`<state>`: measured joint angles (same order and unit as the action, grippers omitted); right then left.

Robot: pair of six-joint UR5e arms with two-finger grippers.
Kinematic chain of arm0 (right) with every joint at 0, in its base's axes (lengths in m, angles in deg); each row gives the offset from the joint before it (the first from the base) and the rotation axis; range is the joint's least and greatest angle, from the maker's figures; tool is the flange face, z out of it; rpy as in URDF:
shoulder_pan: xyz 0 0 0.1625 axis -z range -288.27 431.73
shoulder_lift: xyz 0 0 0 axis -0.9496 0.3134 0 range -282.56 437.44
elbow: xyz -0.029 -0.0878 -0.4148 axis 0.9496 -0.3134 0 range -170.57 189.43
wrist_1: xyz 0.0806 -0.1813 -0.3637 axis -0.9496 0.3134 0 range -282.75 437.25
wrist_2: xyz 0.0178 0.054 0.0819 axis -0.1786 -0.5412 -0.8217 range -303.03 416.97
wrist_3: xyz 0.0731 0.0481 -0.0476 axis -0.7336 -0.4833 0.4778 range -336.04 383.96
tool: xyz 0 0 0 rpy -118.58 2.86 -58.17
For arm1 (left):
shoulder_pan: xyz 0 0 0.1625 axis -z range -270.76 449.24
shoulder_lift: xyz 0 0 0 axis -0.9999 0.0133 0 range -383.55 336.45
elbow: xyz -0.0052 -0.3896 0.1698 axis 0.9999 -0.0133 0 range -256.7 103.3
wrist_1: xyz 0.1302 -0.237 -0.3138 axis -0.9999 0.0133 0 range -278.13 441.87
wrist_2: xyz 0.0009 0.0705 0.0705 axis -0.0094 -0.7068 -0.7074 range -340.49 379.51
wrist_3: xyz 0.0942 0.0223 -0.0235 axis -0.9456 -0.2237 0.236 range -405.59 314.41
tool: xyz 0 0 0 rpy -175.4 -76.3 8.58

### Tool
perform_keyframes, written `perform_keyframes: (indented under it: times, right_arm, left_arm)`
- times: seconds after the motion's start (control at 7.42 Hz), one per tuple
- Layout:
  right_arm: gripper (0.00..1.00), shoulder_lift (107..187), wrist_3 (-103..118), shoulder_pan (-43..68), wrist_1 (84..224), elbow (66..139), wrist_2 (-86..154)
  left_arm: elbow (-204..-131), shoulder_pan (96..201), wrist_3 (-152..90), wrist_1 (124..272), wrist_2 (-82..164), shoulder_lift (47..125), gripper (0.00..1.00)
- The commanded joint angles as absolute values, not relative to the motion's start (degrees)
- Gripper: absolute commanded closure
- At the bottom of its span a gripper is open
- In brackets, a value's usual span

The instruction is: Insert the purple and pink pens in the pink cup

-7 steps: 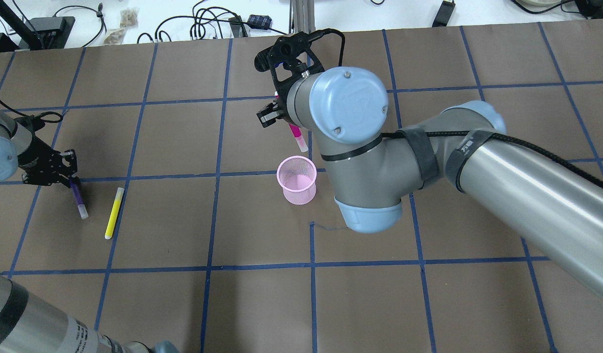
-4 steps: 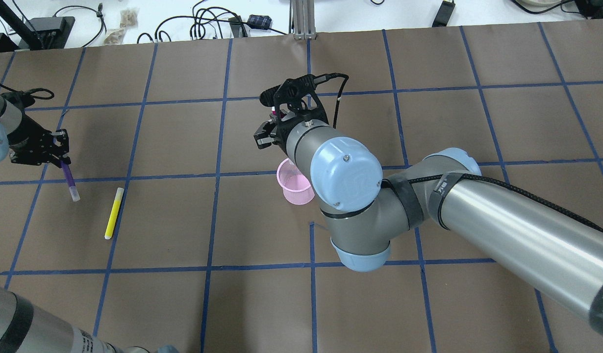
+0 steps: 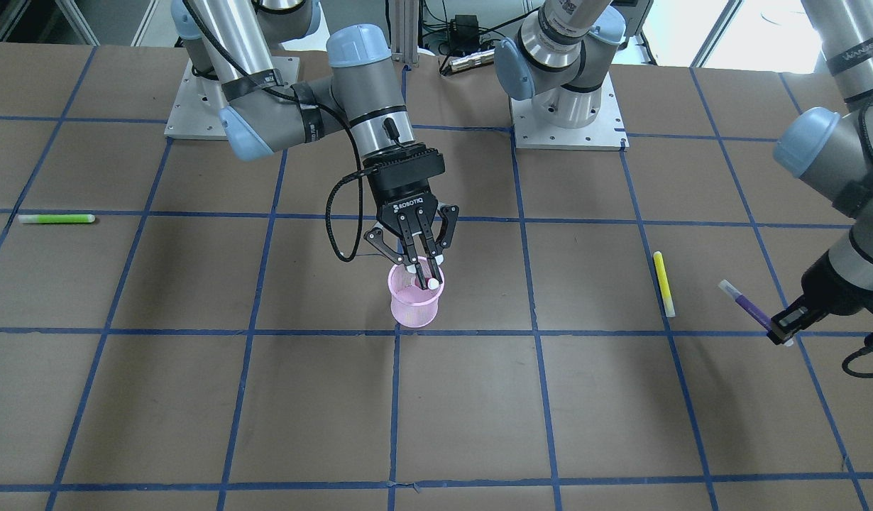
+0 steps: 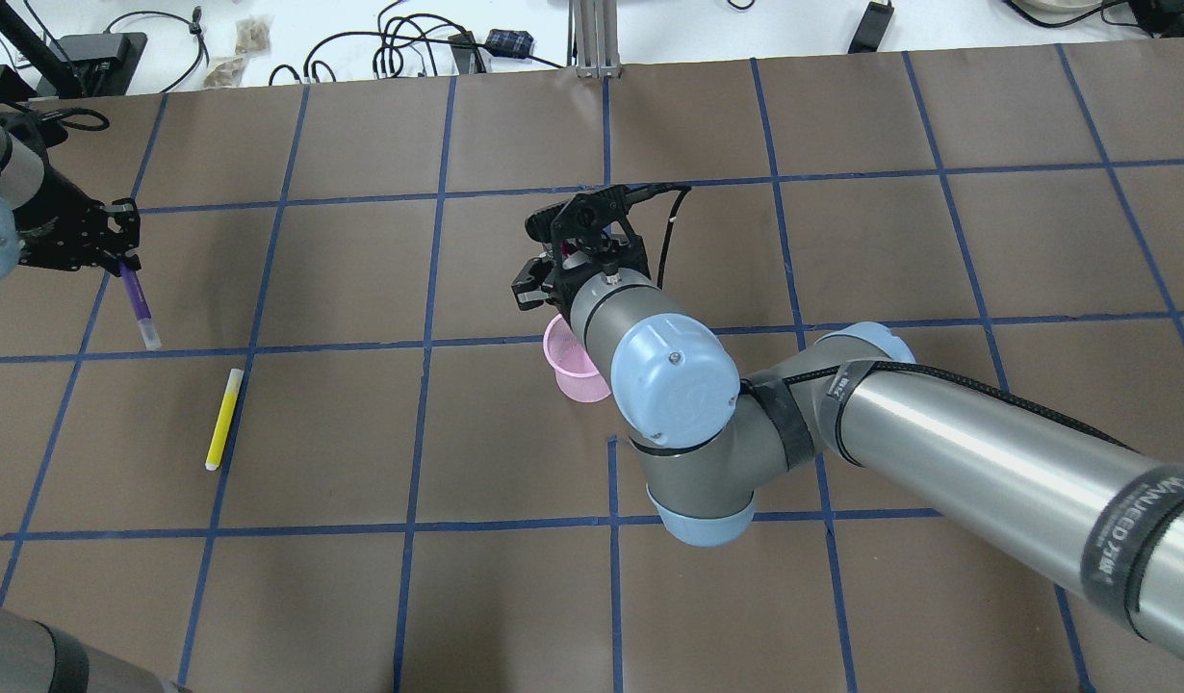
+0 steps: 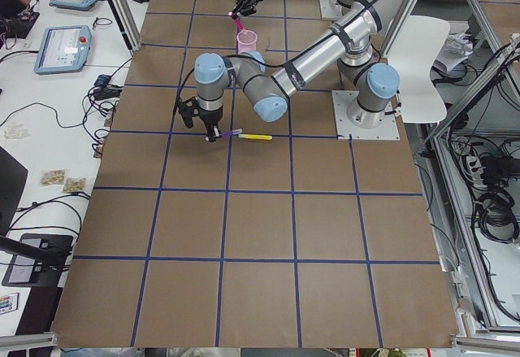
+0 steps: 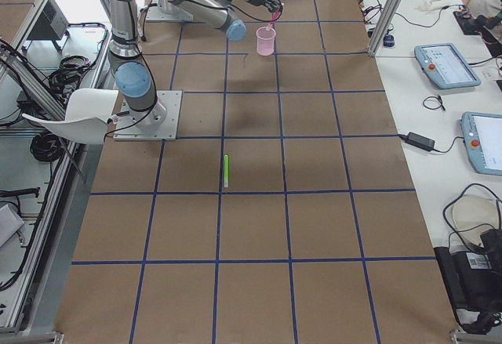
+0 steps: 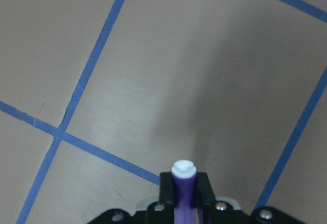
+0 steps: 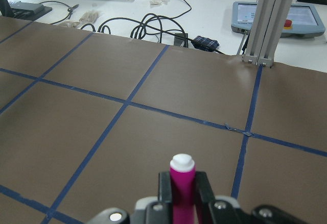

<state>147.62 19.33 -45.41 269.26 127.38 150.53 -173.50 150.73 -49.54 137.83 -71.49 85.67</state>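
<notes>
The pink mesh cup (image 3: 414, 309) stands upright near the table's middle; it also shows in the overhead view (image 4: 571, 373). My right gripper (image 3: 422, 273) is shut on the pink pen (image 8: 182, 183) and holds it tilted right over the cup, its white tip (image 3: 433, 283) at the cup's mouth. My left gripper (image 4: 120, 260) is shut on the purple pen (image 4: 138, 306) and holds it tilted above the table, far to the cup's left. The purple pen also shows in the front view (image 3: 745, 304) and in the left wrist view (image 7: 184, 185).
A yellow pen (image 4: 223, 419) lies on the table just below my left gripper in the overhead view. A green pen (image 3: 57, 218) lies far off on my right side. Cables and devices sit beyond the table's far edge.
My right gripper has come down and toward the cup with the pink pen, which now reaches the cup's mouth. My left gripper has lifted the purple pen off the table and moved farther away.
</notes>
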Motion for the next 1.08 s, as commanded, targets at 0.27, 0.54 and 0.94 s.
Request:
perform_keyframes:
  times: [0.27,0.54,0.94]
  right_arm:
    - [0.06,145.91,17.02,-45.6,270.96,128.96,150.05]
    - [0.0,147.22,17.1,-44.73,267.22,128.01,150.13]
    - [0.0,154.49,23.38,-37.19,241.98,121.61,149.87]
  left_arm:
    - [-173.55,156.03,-44.72,137.33,-71.46,83.94,1.0]
    - [-173.47,157.78,-44.02,137.16,-71.28,83.33,1.0]
    - [-172.5,168.12,-29.39,135.5,-71.37,81.04,1.0]
